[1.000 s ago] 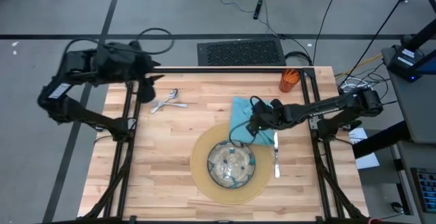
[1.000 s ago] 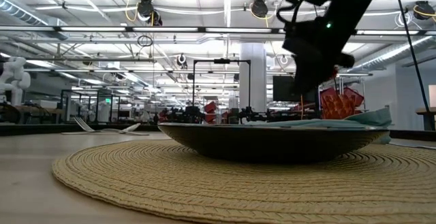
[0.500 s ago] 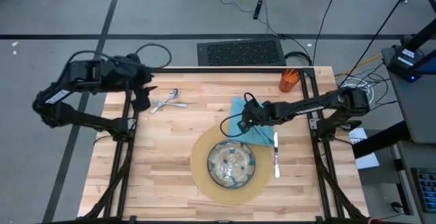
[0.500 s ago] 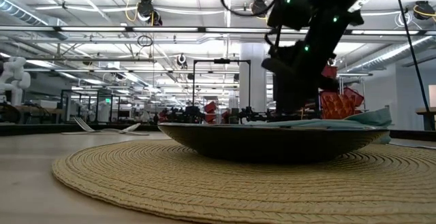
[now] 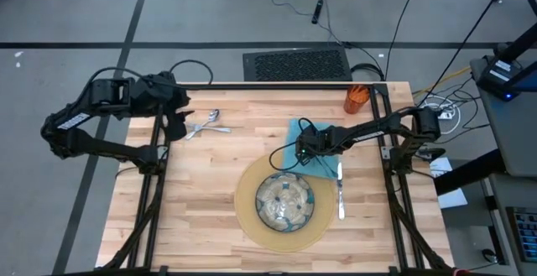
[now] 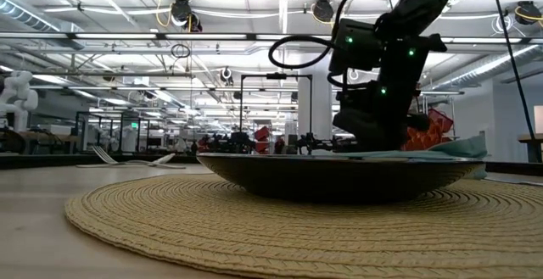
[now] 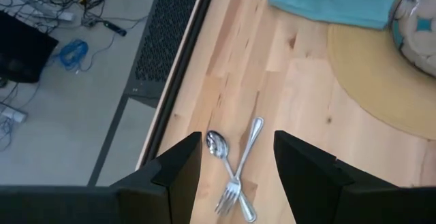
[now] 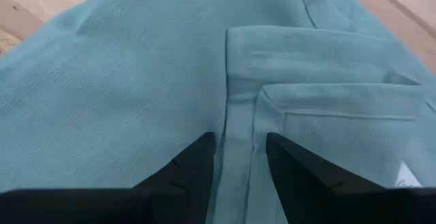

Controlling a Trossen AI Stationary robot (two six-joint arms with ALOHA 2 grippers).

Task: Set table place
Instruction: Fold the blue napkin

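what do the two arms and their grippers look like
Both arms are dark, jointed links with black cables looping off them. The left gripper and the right gripper each have two flat, black, angular fingers. In the low view small green lights glow on the right arm's wrist housing.

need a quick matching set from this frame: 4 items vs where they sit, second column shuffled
Items:
1. spoon
2. knife
3. bowl
4. orange cup

Places:
A. centre of the round mat
B. crossed with the fork, by the left claw
C. table's far right corner
D. on bare wood, right of the mat

Pairs: 1-B, 2-D, 3-A, 4-C
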